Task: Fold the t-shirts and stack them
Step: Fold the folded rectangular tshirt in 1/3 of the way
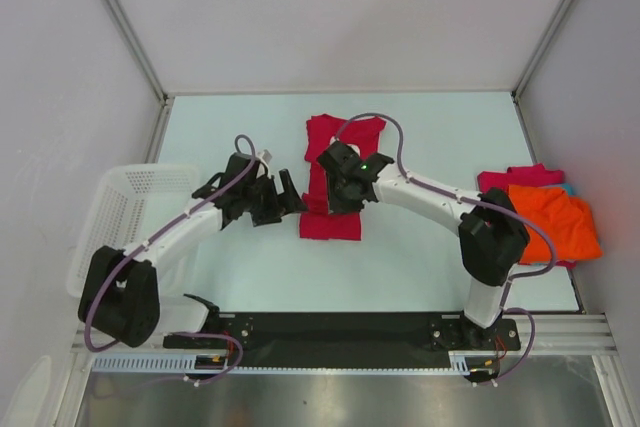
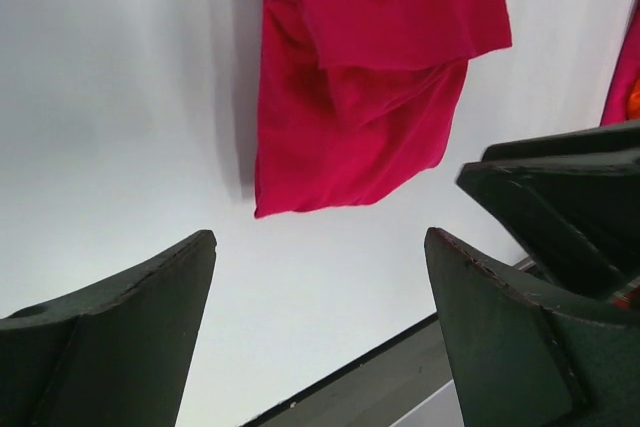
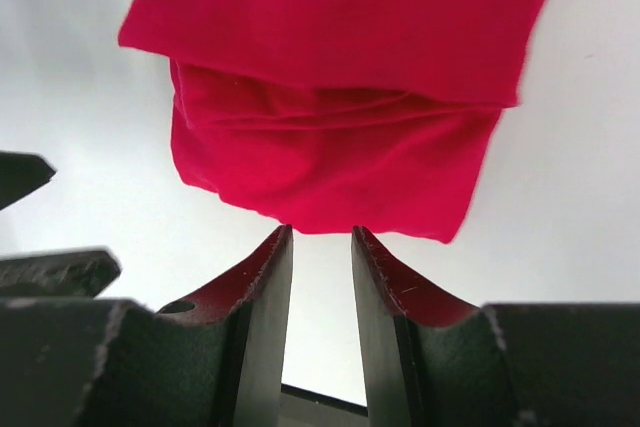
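Note:
A crimson red t-shirt (image 1: 345, 135) lies partly folded in the middle of the table, one end folded back over the body (image 2: 350, 117) (image 3: 340, 147). My left gripper (image 1: 280, 197) (image 2: 320, 237) hovers just left of the shirt's near end, wide open with only bare table between its fingers. From the right, my right gripper (image 1: 340, 197) (image 3: 320, 232) stands over the shirt's near part. Its jaws stand a narrow gap apart, tips at the cloth's edge, nothing between them. An orange t-shirt (image 1: 552, 222) lies on a magenta-pink one (image 1: 520, 177) at the right, with a teal sliver (image 1: 568, 189) showing.
A white lattice basket (image 1: 120, 209) stands at the table's left edge beside the left arm. The two grippers sit close together over the shirt's near end. The black base rail (image 1: 340, 329) runs along the near edge. Walls enclose the table on three sides.

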